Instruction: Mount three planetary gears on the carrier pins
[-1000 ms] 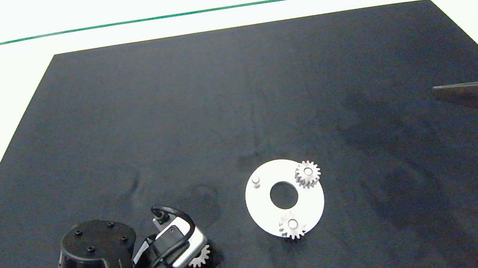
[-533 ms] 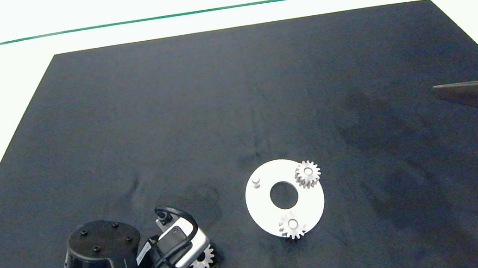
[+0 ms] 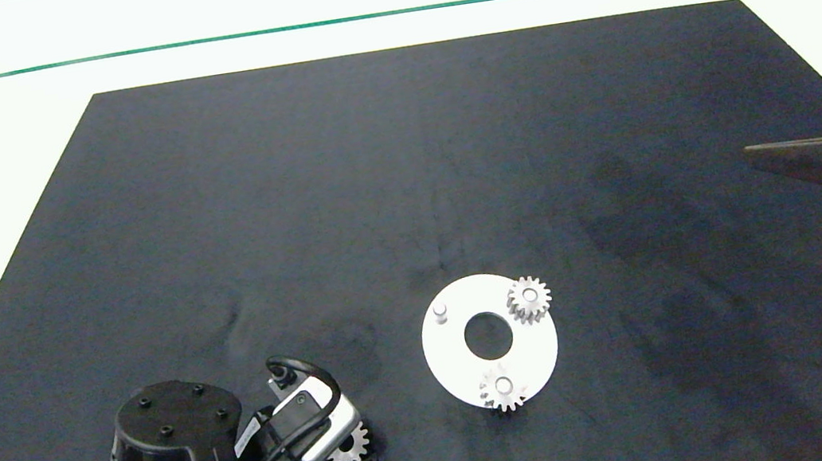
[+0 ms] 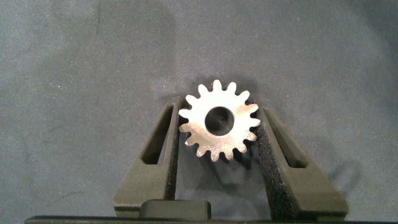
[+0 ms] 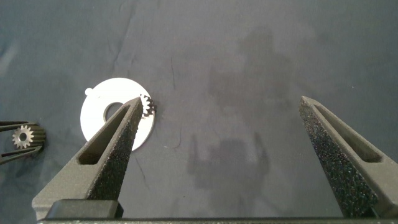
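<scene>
A small silver-white planetary gear [image 4: 219, 121] sits flat between the pads of my left gripper [image 4: 219, 127], which is shut on it at the near left of the black mat. In the head view this gear [image 3: 349, 447] pokes out from under the left wrist, left of the white carrier disc [image 3: 446, 354]. Two more planetary gears sit on carrier pins: one at the far right [image 3: 529, 299], one at the near edge [image 3: 503, 389]. The third carrier pin [image 3: 439, 311] stands bare at the far left. My right gripper [image 5: 221, 99] hangs open over the mat's right side.
A black mat [image 3: 404, 183] covers a white table; a green line [image 3: 381, 14] runs along the far side. From the right wrist, the disc [image 5: 106, 90] and the held gear [image 5: 23, 135] show beyond the fingers.
The left arm has shifted slightly right and towards the near edge, carrying the gear, which now shows more fully. The right gripper has barely moved.
</scene>
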Available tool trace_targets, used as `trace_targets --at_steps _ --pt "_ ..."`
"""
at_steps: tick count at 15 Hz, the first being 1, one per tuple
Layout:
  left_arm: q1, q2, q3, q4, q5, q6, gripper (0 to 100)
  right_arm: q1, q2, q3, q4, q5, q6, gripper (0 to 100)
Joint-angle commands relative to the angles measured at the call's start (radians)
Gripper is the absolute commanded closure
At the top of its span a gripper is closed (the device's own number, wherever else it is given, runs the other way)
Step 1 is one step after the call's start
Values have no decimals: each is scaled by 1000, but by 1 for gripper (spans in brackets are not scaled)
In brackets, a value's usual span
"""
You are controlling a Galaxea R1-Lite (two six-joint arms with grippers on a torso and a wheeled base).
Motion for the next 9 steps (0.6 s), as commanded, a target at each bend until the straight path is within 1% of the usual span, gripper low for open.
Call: trace_targets --at_steps 1,3,5,6,8,9 --pt "-1 -3 -2 -3 1 3 78 1 0 3 1 -2 1 0" --pt "-1 -12 -18 -2 2 4 78 1 -1 4 3 -2 1 0" --pt "-1 -23 -30 20 13 9 78 1 -1 3 1 -2 1 0" --pt "-1 -29 -44 48 15 14 78 1 -3 3 3 -2 1 0" --pt "-10 -54 -113 127 16 15 78 2 -15 6 3 -2 1 0" --pt "-12 -57 -130 146 16 17 78 2 -17 6 3 -2 1 0"
